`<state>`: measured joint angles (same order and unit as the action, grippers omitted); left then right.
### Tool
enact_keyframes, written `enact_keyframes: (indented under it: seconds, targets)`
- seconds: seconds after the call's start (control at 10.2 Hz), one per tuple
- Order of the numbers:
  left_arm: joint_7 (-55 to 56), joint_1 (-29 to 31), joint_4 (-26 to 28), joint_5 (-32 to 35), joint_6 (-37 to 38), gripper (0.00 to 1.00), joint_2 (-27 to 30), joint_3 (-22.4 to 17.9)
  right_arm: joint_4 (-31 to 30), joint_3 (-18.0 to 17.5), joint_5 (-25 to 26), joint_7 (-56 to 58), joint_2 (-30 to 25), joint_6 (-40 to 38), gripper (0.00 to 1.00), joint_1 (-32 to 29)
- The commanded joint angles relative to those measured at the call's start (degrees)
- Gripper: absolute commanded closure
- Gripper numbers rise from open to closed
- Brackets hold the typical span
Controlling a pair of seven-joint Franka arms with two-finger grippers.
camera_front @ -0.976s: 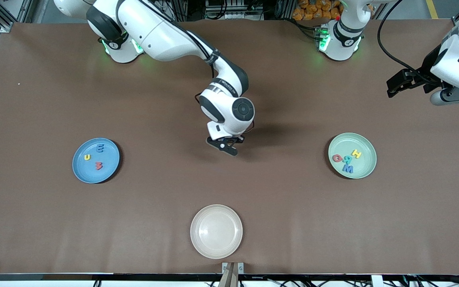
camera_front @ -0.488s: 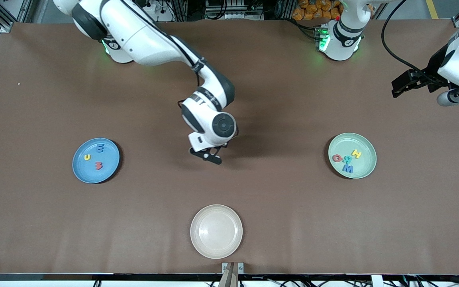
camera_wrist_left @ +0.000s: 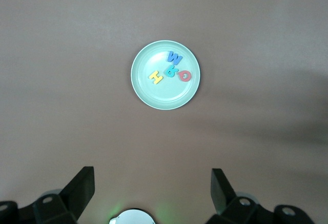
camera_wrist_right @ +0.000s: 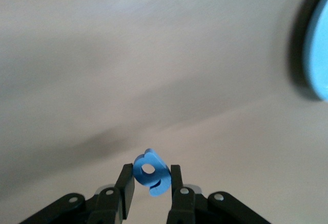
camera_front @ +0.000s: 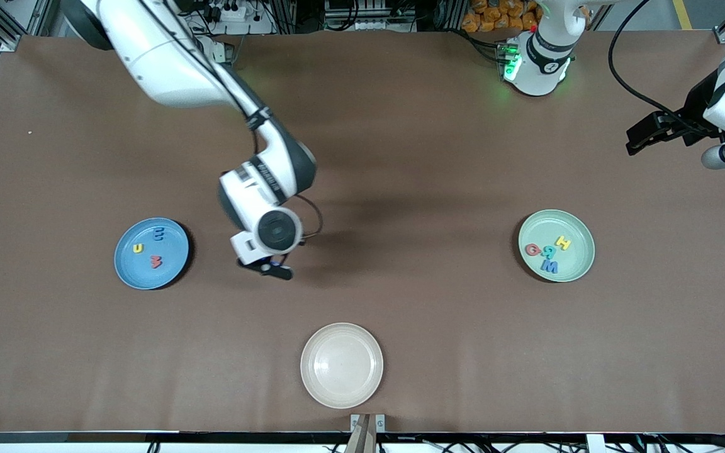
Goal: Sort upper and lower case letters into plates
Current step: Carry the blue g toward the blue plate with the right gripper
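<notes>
My right gripper (camera_front: 271, 269) hangs over bare table between the blue plate (camera_front: 136, 272) and the table's middle. It is shut on a small blue letter (camera_wrist_right: 151, 171) with a round hole, pinched between its two fingers (camera_wrist_right: 127, 184). The blue plate holds three letters: a blue one (camera_front: 158, 235), a yellow one (camera_front: 138, 248) and a red one (camera_front: 156, 262). The mint green plate (camera_front: 578, 261) holds several letters, among them a yellow H (camera_wrist_left: 156, 76) and a blue one (camera_wrist_left: 175, 58). My left gripper (camera_front: 642, 139) waits open and empty, high over the left arm's end of the table.
A beige plate (camera_front: 342, 384) with nothing in it sits near the table's front edge, nearer to the front camera than both other plates. Brown table surface lies between my right gripper and the blue plate, whose rim (camera_wrist_right: 316, 55) shows in the right wrist view.
My right arm has swung from over the table's middle toward the blue plate, carrying the blue letter. The left gripper has drifted slightly farther out toward its end of the table.
</notes>
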<state>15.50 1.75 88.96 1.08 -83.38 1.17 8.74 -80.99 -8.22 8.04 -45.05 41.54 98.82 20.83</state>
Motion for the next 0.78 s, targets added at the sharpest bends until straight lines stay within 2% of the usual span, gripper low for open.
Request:
enact_keyframes:
  seconds: [0.0, 0.2, 0.68]
  targets:
    - [-1.44, 0.28, -0.36, -0.64, 0.76, 0.00, 0.24, 0.31, -6.53, -0.31, 1.36, 11.33, -5.57, 0.05, 1.00, -6.82]
    - [-1.44, 0.36, -0.27, -0.64, 0.76, 0.00, 0.33, 0.40, -9.36, -0.22, 2.24, 21.72, -9.28, 0.40, 1.00, -13.07]
    - [-1.35, 0.01, -0.36, -0.64, 0.76, 0.00, 0.24, 0.66, -9.36, -0.31, 3.04, 41.49, -9.82, 3.91, 1.00, -25.46]
